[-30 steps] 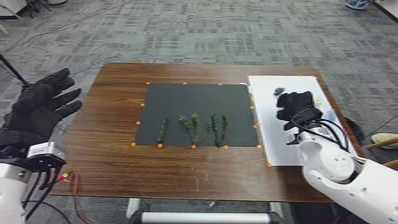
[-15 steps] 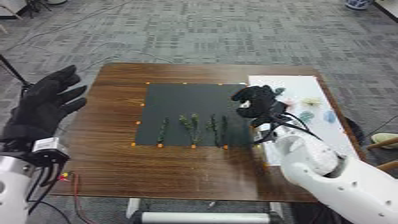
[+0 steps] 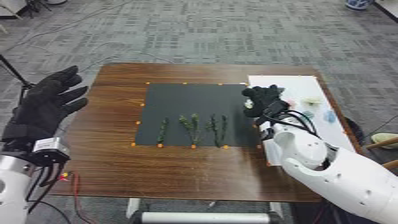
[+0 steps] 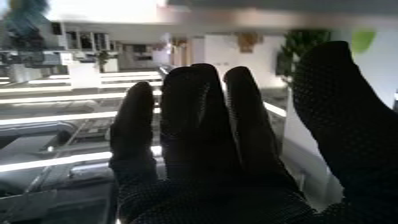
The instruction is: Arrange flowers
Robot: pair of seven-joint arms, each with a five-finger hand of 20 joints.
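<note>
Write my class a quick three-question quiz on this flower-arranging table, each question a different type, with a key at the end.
1. True or false: the green stems lie on the dark mat.

2. Multiple choice: which robot hand is nearer the blue piece?
A) left hand
B) right hand
C) both equally near

3. Fill in the missing colour: the blue piece lies on the ____ board, to the right of the dark mat.

Key: 1. true; 2. B; 3. white
</note>
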